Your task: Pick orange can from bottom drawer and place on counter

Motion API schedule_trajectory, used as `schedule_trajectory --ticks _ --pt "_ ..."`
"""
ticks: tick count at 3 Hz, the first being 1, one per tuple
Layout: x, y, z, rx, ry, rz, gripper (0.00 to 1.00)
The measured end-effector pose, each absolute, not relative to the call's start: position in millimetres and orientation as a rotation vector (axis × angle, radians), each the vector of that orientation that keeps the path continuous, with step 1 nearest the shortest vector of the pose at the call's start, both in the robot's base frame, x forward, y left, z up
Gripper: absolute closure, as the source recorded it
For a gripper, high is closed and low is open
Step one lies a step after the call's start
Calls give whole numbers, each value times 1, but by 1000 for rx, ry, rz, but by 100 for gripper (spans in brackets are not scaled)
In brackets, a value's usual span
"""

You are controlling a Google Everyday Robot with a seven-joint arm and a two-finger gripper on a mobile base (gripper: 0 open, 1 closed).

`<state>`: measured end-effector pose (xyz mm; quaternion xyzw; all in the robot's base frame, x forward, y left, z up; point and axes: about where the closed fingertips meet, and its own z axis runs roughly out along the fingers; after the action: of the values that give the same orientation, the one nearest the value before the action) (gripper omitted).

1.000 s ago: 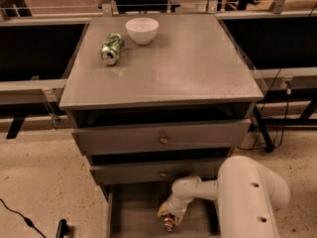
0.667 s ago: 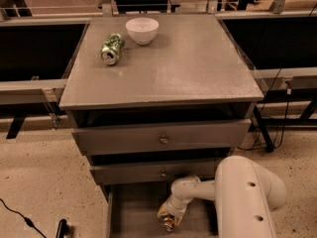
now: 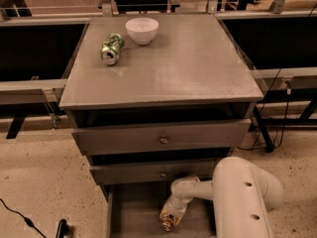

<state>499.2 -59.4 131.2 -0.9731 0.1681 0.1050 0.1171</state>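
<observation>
The orange can [image 3: 167,221] lies in the open bottom drawer [image 3: 133,212], a shallow grey tray at the bottom of the view. My gripper [image 3: 171,214] reaches down into the drawer on the white arm [image 3: 242,197] and sits right on the can. The counter [image 3: 163,58] is the broad grey top of the cabinet above.
A green-and-white can [image 3: 112,48] lies on its side at the counter's back left, next to a white bowl [image 3: 142,30]. Two upper drawers with brass knobs [image 3: 163,139] stick out slightly above the bottom drawer. A black cable [image 3: 20,217] runs on the speckled floor at the left.
The arm and gripper have barely moved; the can stays in the same spot in the drawer.
</observation>
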Motion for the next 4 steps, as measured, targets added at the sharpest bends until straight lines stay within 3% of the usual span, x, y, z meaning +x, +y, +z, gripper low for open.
schedule_trajectory --ticks 1,2,3,4 --pt "500 -59 130 -2849 494 317 84" --pt "500 -60 132 -2845 493 311 100" --pt "491 -73 167 -2762 471 190 100" --pt "495 -91 241 -2638 421 -79 100"
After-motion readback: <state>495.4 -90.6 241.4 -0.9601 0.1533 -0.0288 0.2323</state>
